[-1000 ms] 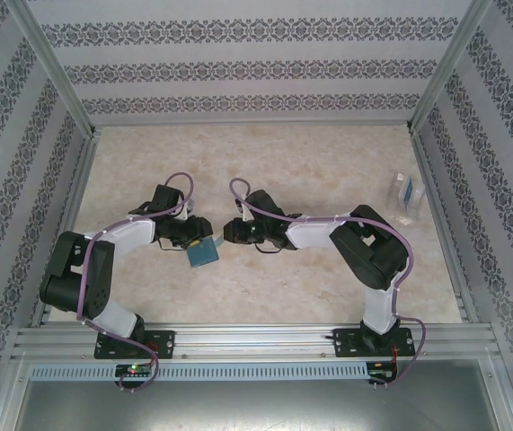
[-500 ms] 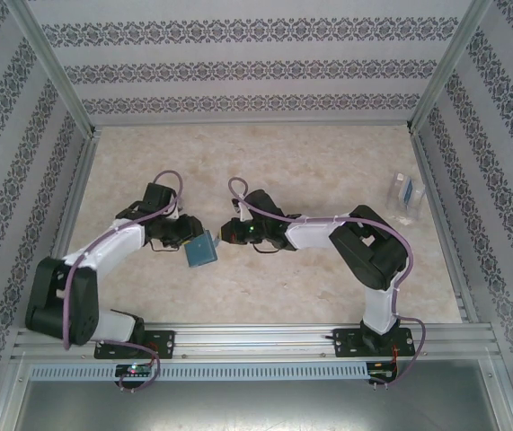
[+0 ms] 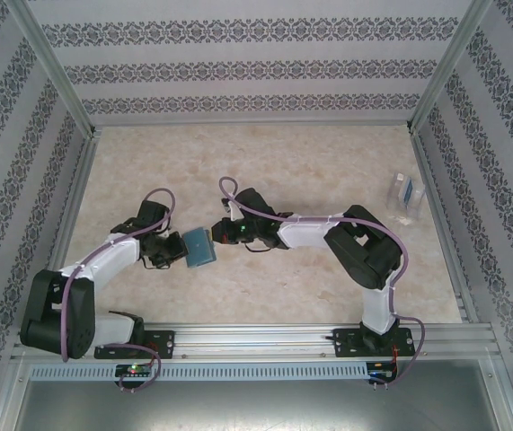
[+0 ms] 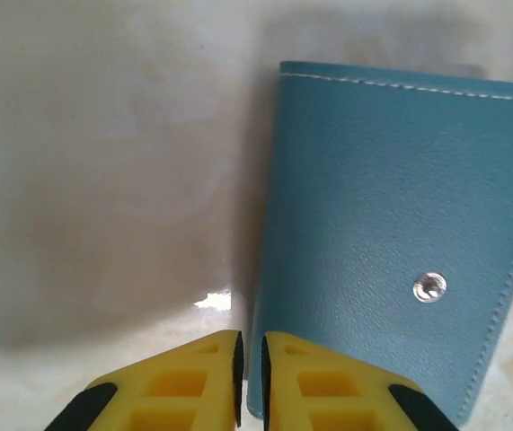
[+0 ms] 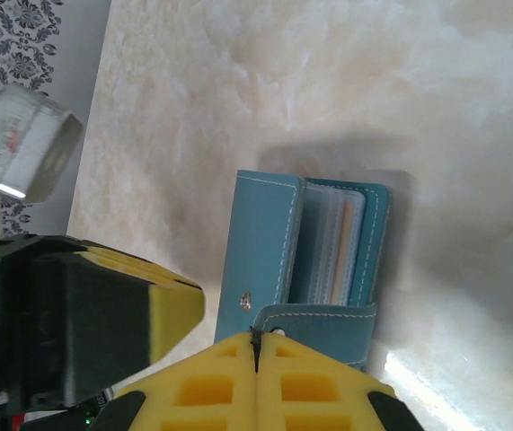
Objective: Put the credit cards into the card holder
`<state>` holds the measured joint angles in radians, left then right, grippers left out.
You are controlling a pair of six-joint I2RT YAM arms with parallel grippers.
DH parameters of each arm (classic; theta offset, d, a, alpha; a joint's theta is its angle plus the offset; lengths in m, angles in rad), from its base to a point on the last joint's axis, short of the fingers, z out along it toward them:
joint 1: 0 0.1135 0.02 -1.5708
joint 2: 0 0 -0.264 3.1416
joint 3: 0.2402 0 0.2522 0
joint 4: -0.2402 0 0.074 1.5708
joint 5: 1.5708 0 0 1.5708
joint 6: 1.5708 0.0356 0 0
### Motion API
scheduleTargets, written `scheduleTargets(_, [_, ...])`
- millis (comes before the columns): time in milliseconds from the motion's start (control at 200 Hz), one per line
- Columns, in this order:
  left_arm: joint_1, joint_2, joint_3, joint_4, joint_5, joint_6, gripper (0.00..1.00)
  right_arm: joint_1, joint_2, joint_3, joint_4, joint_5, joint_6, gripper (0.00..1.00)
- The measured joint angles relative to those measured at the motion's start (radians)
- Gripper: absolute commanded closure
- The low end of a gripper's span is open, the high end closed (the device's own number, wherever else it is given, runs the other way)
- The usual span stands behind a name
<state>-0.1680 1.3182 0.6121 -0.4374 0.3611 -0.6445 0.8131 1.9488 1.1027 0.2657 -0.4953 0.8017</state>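
Observation:
The teal card holder point(image 3: 199, 247) sits between my two grippers left of the middle of the table. The right wrist view has it point(image 5: 260, 242) partly spread, with card edges, one of them tan point(image 5: 346, 247), standing in its inner pockets. My right gripper point(image 5: 256, 337) is shut, its tips at the end of the snap strap point(image 5: 328, 316); a pinch on it cannot be made out. My left gripper point(image 4: 252, 346) has its jaws almost together. The holder's cover point(image 4: 373, 206) and snap dot point(image 4: 429, 287) lie just beyond its right finger.
A clear plastic stand point(image 3: 403, 199) with a blue-and-white card in it stands by the right wall. Patterned walls enclose the marble-look table point(image 3: 265, 162) on three sides. My arms' bases sit on the metal rail point(image 3: 256, 339) at the near edge.
The left arm has drawn back to the left and toward the near edge and its jaws have narrowed. The card holder has shifted slightly left and away. The right gripper has followed it left and shut.

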Motion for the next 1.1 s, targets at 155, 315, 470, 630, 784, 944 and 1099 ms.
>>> scheduleTargets(155, [0.0, 0.021, -0.007, 0.059, 0.011, -0.007, 0.79, 0.022, 0.024, 0.032, -0.025, 0.0, 0.0, 0.99])
scheduleTargets(315, [0.0, 0.066, -0.001, 0.097, 0.04, -0.007, 0.8, 0.034, 0.054, 0.06, -0.048, 0.0, -0.001, 0.99])
scheduleTargets(470, [0.0, 0.087, 0.003, 0.129, 0.066, -0.007, 0.8, 0.034, 0.086, 0.084, -0.06, 0.0, 0.0, 0.99])
scheduleTargets(630, [0.0, 0.088, 0.003, 0.132, 0.072, -0.007, 0.8, 0.036, 0.1, 0.09, -0.069, 0.008, 0.0, 1.0])
scheduleTargets(784, [0.0, 0.088, 0.003, 0.132, 0.073, -0.007, 0.81, 0.036, 0.105, 0.093, -0.078, 0.018, -0.008, 1.0])
scheduleTargets(944, [0.0, 0.092, 0.006, 0.134, 0.079, -0.006, 0.8, 0.036, 0.105, 0.093, -0.083, 0.031, -0.021, 0.99])
scheduleTargets(1099, [0.0, 0.097, 0.01, 0.134, 0.08, -0.006, 0.81, 0.036, 0.106, 0.097, -0.091, 0.035, -0.023, 0.99])
